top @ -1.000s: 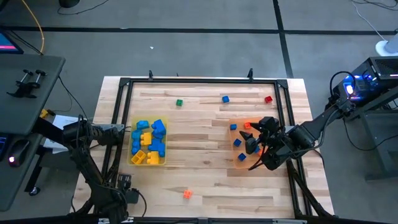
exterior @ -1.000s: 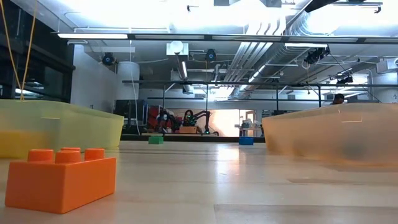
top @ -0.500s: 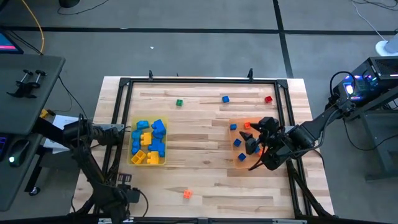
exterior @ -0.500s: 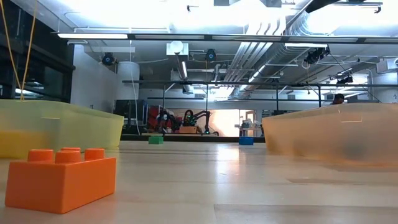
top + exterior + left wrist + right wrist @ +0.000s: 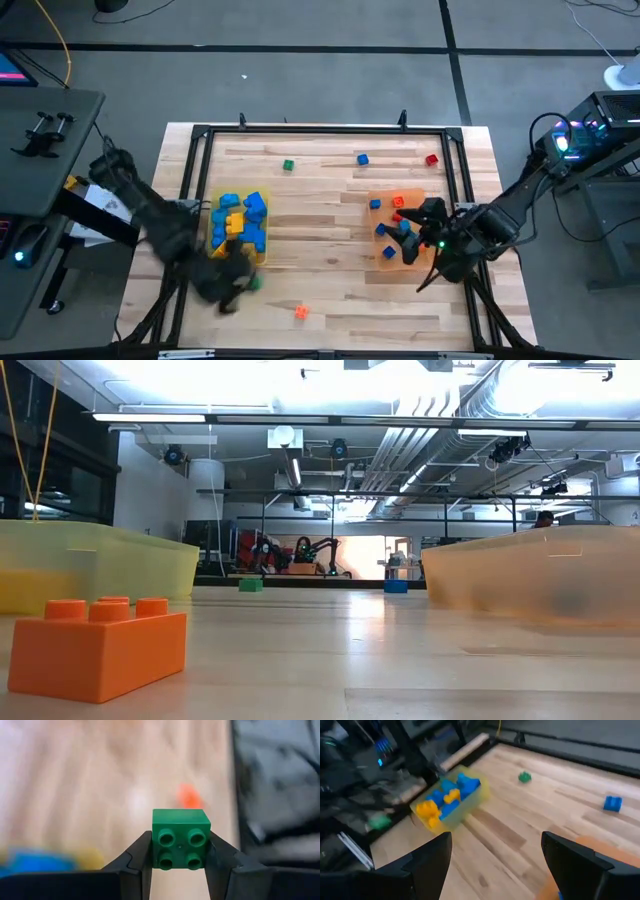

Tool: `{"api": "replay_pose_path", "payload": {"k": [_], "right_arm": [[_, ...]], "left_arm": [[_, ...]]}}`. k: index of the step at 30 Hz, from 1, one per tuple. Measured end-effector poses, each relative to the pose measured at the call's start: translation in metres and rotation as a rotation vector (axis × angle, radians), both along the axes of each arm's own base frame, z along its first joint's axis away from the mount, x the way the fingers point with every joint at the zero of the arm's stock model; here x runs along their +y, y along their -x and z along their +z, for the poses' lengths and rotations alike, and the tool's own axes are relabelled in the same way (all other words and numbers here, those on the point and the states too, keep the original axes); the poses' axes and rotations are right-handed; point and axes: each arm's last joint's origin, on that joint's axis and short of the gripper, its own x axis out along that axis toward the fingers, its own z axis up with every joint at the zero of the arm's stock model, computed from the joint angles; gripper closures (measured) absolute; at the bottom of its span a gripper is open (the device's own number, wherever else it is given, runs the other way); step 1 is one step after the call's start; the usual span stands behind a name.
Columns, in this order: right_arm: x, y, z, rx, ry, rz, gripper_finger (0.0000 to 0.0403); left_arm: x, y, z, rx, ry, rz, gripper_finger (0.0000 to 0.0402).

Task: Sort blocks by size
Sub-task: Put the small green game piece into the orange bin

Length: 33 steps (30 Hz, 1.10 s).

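My left gripper (image 5: 180, 854) is shut on a small green block (image 5: 180, 839). In the high view it (image 5: 240, 283) shows blurred at the near side of the yellow tray (image 5: 212, 258), which holds larger blue and yellow blocks (image 5: 238, 225). My right gripper (image 5: 428, 262) hangs open over the orange tray (image 5: 410, 202), where small cubes lie. Loose on the table are a green block (image 5: 288, 165), a blue block (image 5: 362, 159), a red block (image 5: 431, 159) and an orange block (image 5: 301, 312). My left gripper pinches the green block between its two fingers (image 5: 141, 856), one on each of two opposite side faces (image 5: 156, 851). The block's studded face is turned toward the wrist camera. The block stands out past the fingertips, and the table shows blurred beyond it.
A black frame (image 5: 320, 130) runs round the wooden table. In the low view the orange block (image 5: 97, 645) sits close at the near left, in front of the yellow tray (image 5: 100, 565).
My left arm has swung fast up from the table's near edge and to the right, ending at the tray's near side. My right gripper has shifted a little toward the near edge over the orange tray.
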Motion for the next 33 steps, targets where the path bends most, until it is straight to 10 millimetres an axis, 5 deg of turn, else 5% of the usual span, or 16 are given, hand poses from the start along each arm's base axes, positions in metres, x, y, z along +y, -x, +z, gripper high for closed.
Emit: {"api": "replay_pose_path", "payload": {"k": [7,14,19,27,33], "right_arm": [[-0.005,0.004,0.011,-0.129,0.042,-0.087,0.01],[-0.005,0.003,0.019,-0.217,0.106,-0.146,0.01],[-0.005,0.003,0.021,-0.251,0.117,-0.177,0.01],[-0.005,0.002,0.025,-0.297,0.13,-0.216,0.01],[-0.004,0.001,0.026,-0.302,0.129,-0.214,0.01]], "left_arm": [[0.072,-0.113,-0.015,-0.263,-0.084,0.053,0.03],[0.112,-0.211,-0.085,-0.465,0.056,0.159,0.03],[0.128,-0.265,-0.099,-0.533,0.145,0.202,0.03],[0.168,-0.32,-0.08,-0.593,0.103,0.262,0.0288],[0.187,-0.327,-0.059,-0.51,0.045,0.246,0.0126]]}}
